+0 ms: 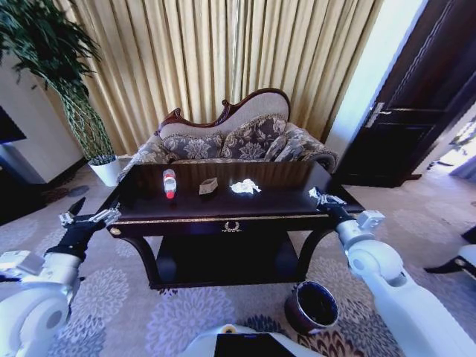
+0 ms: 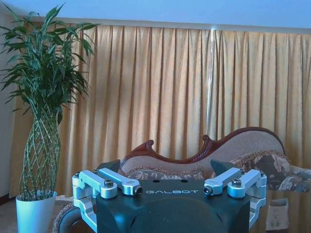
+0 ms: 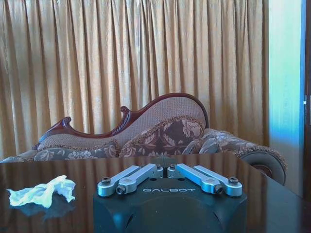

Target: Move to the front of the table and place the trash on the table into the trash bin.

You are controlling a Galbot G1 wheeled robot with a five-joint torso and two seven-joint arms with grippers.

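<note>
Table (image 1: 297,206) dead ahead; on it a bottle (image 1: 169,183), tan box (image 1: 208,186), paper wad (image 1: 245,187) in a row. Trash bin (image 1: 312,306) on carpet at front right. Left gripper (image 1: 76,213) spread wide off left corner; right gripper (image 1: 321,195) pinched closed over right edge. "GALBOT" legible on both wrists.

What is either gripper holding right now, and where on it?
Nothing. The left gripper is open, the right gripper shut and empty; both hover at the table's ends.
</note>
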